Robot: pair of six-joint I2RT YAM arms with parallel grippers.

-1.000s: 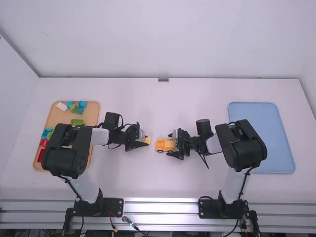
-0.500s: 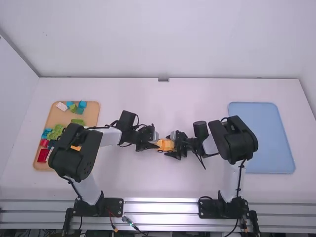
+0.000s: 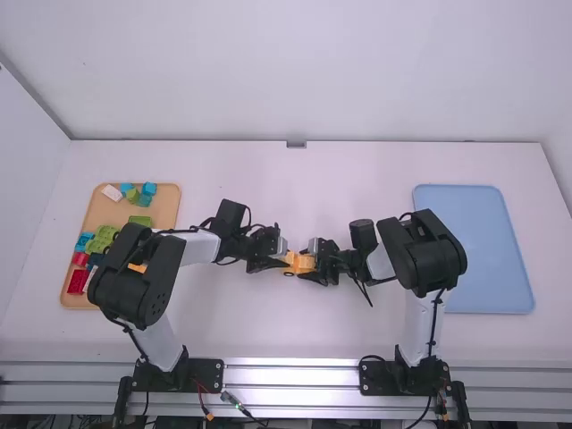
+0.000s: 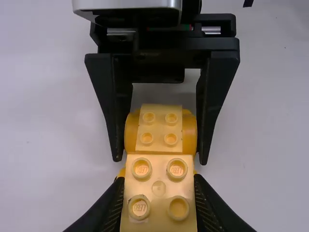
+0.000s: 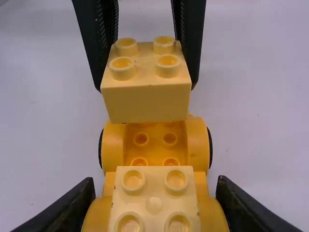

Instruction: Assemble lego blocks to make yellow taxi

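At centre, the right gripper (image 5: pixel 156 181) clamps a wheeled yellow plastic chassis (image 5: pixel 155 150), presumably steadying it for the square yellow plastic block (image 5: pixel 147 104) the left gripper (image 4: pixel 158 181) pinches above.

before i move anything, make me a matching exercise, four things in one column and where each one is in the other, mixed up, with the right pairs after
Things:
1. blue tray
2. tan tray
3. separate yellow block
4. yellow wheeled base

Places:
A. held in the left pincer
B. toward the right side of the table
C. between the fingers of the right pincer
D. toward the left side of the table, with coloured blocks in it

Right pairs: 1-B, 2-D, 3-A, 4-C
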